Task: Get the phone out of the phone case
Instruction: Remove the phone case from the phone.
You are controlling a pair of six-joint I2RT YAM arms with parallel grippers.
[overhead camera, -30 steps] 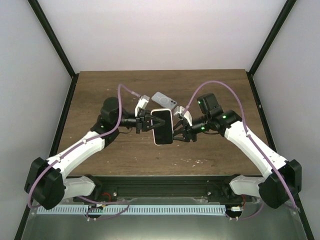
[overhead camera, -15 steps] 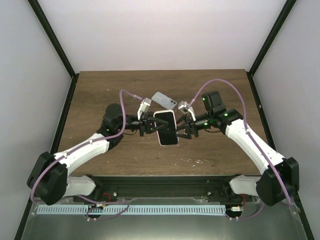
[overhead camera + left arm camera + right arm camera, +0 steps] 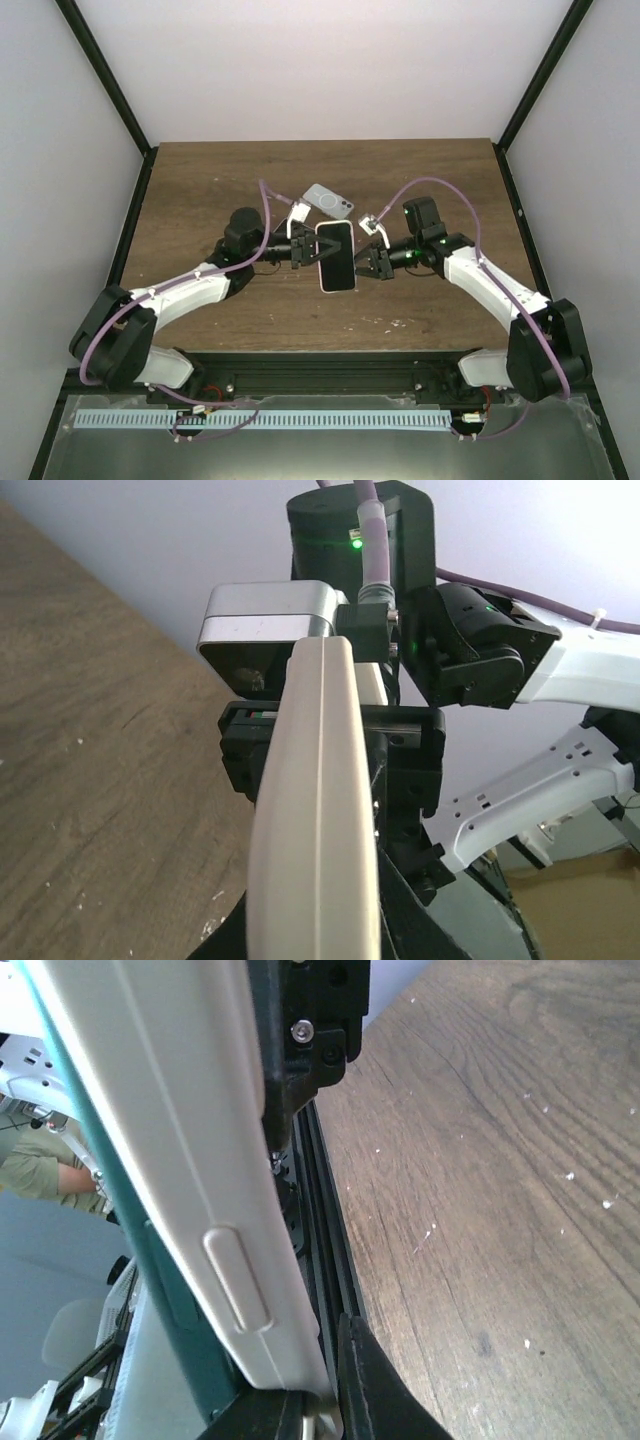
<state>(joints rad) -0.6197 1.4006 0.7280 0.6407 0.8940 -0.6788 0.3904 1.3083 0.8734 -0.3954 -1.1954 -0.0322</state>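
Over the middle of the table (image 3: 200, 180), seen from above, you hold a phone (image 3: 336, 256) between both arms, dark screen up, with a cream rim around it. Your left gripper (image 3: 308, 252) is clamped on its left long edge. Your right gripper (image 3: 366, 262) has its jaws closed on the right edge, and they pinch the phone. Toward the far edge, just beside the phone's top end, a pale grey flat piece with a ring mark (image 3: 329, 200) lies on the wood.

From the left wrist, the phone's (image 3: 315, 810) cream side runs up the centre, with the other arm's black gripper behind it.

From the right wrist, that cream side (image 3: 190, 1190), bearing a raised button, fills the left. One black finger (image 3: 365, 1390) sits below it, and wood grain lies to the right.
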